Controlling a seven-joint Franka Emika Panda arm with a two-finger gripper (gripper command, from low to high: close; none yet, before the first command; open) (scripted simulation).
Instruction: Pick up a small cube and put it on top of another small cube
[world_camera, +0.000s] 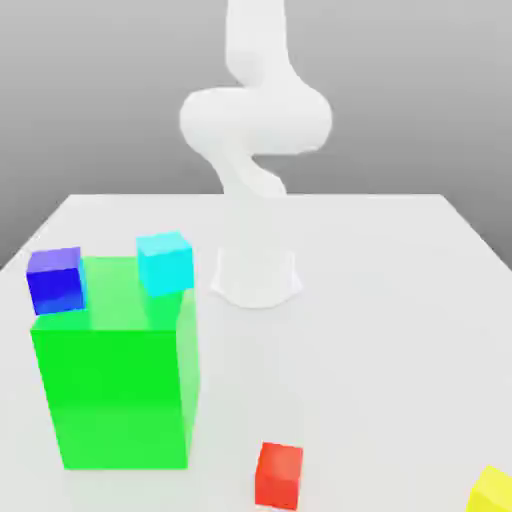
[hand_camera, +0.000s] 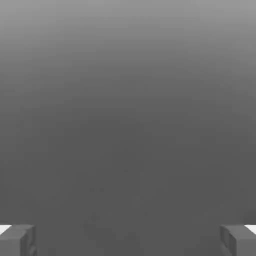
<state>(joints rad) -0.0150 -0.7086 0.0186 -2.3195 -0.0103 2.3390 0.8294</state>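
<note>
The small red cube is seen resting on the white bench, low in the exterior view, just off the front corner of the big green block toward that view's right. Nothing is touching it and nothing is stacked on it. A yellow cube is caught at the exterior view's right edge, apart from the red one, with bare bench between them. The green block is set toward the exterior view's left; against its far upper edge a blue cube and a cyan cube are seen, though whether they sit on the block or behind it cannot be told. Further back, the white arm is raised above its round base, well apart from the red cube. In the hand view the jaws are shown spread wide, one grey fingertip at each lower corner, with nothing gripped between them
</note>
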